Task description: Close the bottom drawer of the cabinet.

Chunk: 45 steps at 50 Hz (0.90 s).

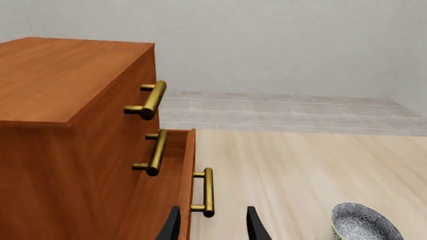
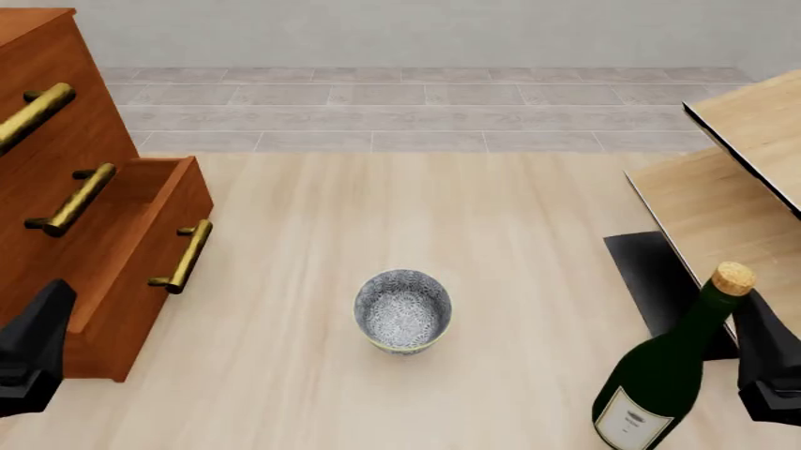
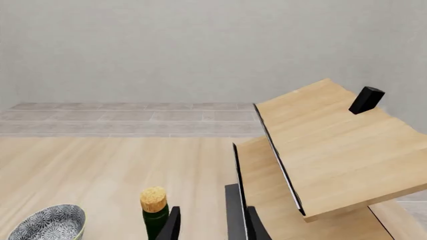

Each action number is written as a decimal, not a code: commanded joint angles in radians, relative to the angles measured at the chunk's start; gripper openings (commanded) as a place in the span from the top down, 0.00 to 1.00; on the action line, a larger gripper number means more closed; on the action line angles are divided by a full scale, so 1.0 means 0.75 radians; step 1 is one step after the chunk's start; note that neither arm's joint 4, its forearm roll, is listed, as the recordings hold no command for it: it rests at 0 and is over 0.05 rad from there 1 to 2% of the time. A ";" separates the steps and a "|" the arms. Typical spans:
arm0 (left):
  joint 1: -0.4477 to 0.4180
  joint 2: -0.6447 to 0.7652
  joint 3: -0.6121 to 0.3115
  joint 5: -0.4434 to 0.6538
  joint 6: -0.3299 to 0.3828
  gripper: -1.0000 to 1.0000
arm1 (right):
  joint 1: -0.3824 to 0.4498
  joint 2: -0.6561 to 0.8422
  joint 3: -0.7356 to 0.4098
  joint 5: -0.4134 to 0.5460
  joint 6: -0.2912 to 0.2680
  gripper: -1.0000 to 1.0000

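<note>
Below two shut drawers, the bottom drawer (image 2: 131, 246) juts open; left fingers (image 1: 171, 226) spread.

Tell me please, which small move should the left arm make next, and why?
Probably ease the left gripper to the right, to get round in front of the bottom drawer. The drawer stands pulled out of the cabinet, and the gripper's open fingers are still well away from the handle, touching nothing.
</note>
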 commanded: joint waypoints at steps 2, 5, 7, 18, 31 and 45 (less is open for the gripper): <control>0.029 -0.066 0.068 -0.071 0.059 0.00 | 0.010 0.018 -0.003 -0.003 0.000 0.00; 0.027 -0.067 0.071 -0.070 0.060 0.00 | 0.014 0.012 -0.003 0.001 -0.003 0.00; 0.026 -0.066 0.070 -0.069 0.059 0.00 | 0.017 0.008 -0.004 0.004 -0.005 0.00; 0.010 -0.057 0.071 -0.078 0.061 0.00 | 0.034 0.006 -0.003 0.003 -0.013 0.00; -0.093 0.228 0.068 -0.289 -0.006 0.00 | 0.058 0.009 -0.003 0.000 -0.016 0.00; -0.264 0.674 0.048 -0.593 -0.027 0.00 | 0.084 0.053 0.000 -0.033 -0.007 0.00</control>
